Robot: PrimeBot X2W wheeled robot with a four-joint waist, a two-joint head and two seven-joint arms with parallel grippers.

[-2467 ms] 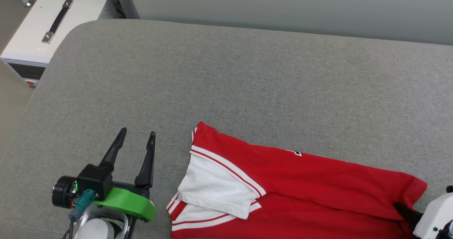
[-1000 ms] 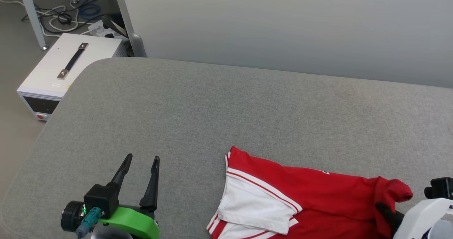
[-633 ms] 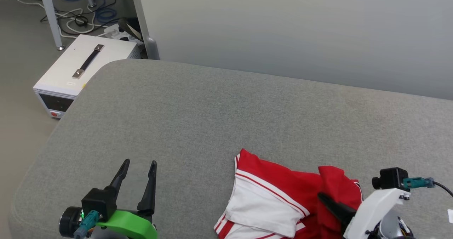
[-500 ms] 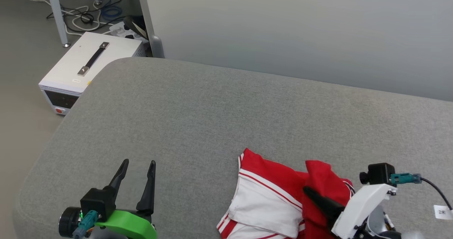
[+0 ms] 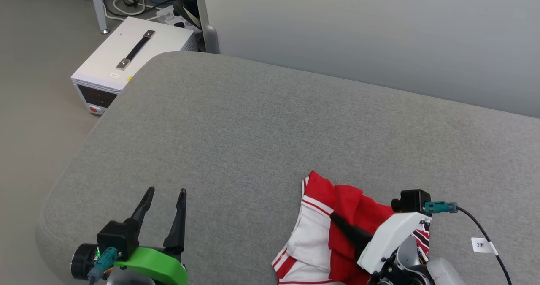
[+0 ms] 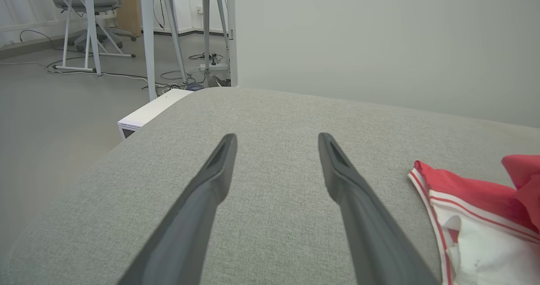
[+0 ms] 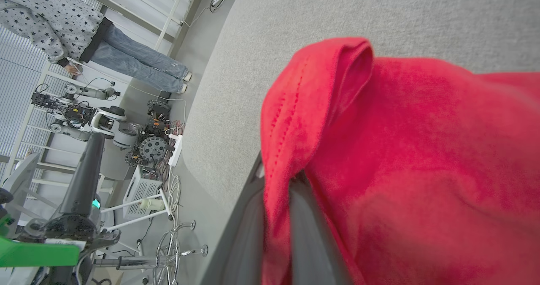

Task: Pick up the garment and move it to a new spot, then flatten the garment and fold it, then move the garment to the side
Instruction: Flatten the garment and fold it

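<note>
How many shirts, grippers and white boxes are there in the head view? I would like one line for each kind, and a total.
Shirt: 1
Grippers: 2, the left gripper and the right gripper
White box: 1
Total: 4

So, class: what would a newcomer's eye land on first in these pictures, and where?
The red-and-white jersey shirt, bunched at the near right of the grey padded surface and pinched in the shut right gripper. Next, the open left gripper with its green mount at the lower left of the head view.
</note>
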